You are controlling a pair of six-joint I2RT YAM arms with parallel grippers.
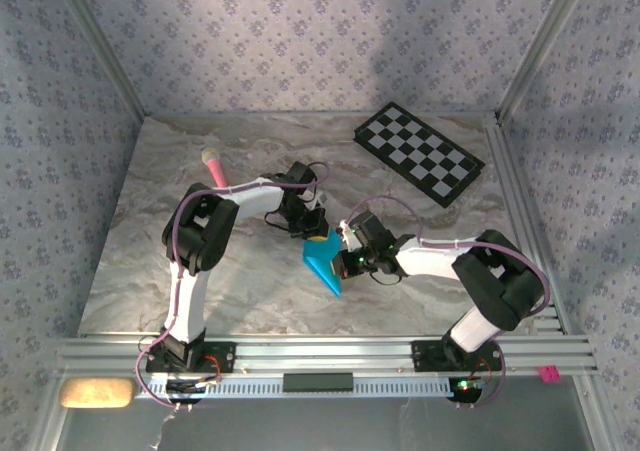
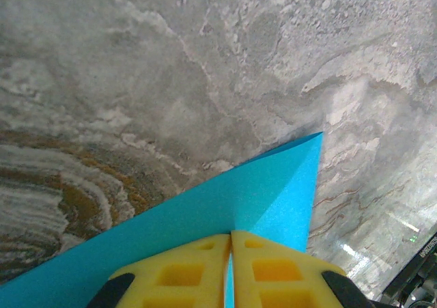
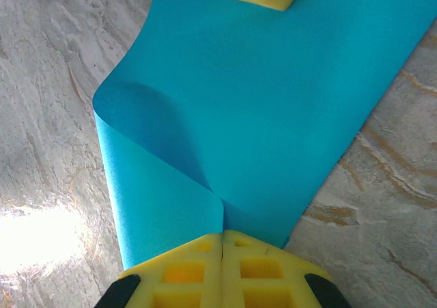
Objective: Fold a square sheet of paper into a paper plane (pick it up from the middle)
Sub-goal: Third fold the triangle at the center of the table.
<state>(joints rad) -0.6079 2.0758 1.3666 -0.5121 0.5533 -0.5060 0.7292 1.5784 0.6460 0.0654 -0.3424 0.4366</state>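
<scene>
Purple-patterned wallpaper is lining the three sides of an enclosure around a grey marbled counter (image 1: 130,261). Two white-and-black robot arms are reaching in from its near edge. The left arm (image 1: 200,236) and the right arm (image 1: 500,276) are both bending towards a spot nearer than, and left of, a black-and-white checkered board (image 1: 420,154). That board is lying flat by the far right corner.

A piece of bright blue paper (image 1: 325,256) is sitting between the two wrists, left of the board and nearer than it. It is partly folded and is tapering to a point at its near end. In the right wrist view, one layer is curling over in a soft, uncreased loop.

The left end effector (image 2: 230,236) is pressing down on the paper, its yellow fingers pressed together on the sheet. The right end effector (image 3: 222,234) is clamping the paper's edge. A pink stick (image 1: 215,166) with a pale tip is lying well left of the board.
</scene>
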